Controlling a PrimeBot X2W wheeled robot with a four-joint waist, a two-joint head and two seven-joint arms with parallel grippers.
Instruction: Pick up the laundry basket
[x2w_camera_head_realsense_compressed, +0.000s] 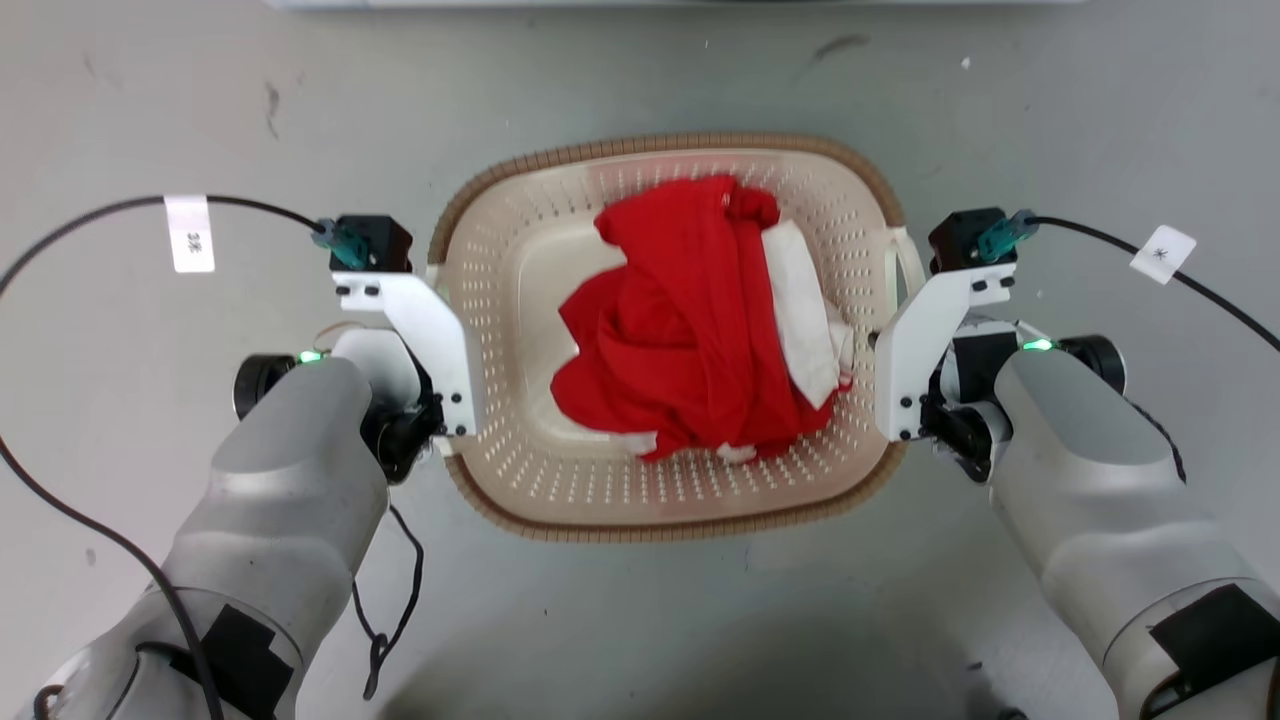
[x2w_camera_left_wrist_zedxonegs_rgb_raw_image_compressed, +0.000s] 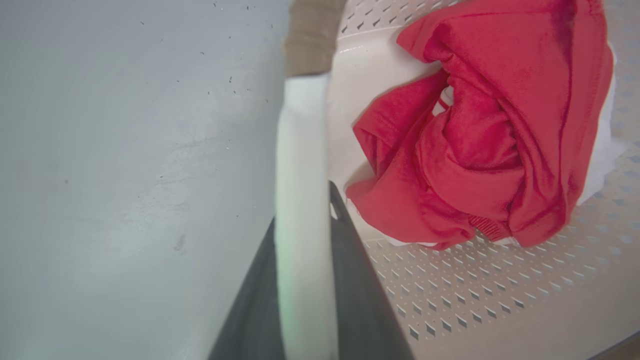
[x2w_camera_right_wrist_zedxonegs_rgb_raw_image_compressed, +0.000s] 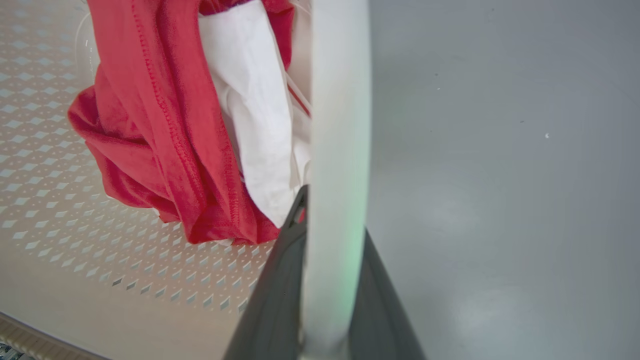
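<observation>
the cream laundry basket (x2w_camera_head_realsense_compressed: 500, 300) lies between the two claws, seen against the grey floor (x2w_camera_head_realsense_compressed: 640, 640). the left claw (x2w_camera_left_wrist_zedxonegs_rgb_raw_image_compressed: 304, 210) is clamped on one white side handle (x2w_camera_left_wrist_zedxonegs_rgb_raw_image_compressed: 300, 140), a dark finger on each face. the right claw (x2w_camera_right_wrist_zedxonegs_rgb_raw_image_compressed: 335, 220) grips the opposite handle (x2w_camera_right_wrist_zedxonegs_rgb_raw_image_compressed: 340, 100) the same way. a crumpled red garment (x2w_camera_head_realsense_compressed: 690, 320) and a white cloth (x2w_camera_head_realsense_compressed: 800, 300) lie inside the basket, just inward of both claws.

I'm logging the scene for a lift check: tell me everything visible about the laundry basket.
The laundry basket is cream plastic, rounded-rectangular, with perforated walls, a brown braided-look rim and white side handles. Upright over the grey floor, it holds a red garment and white cloth. The left gripper and right gripper each clamp one handle between their jaws.
</observation>
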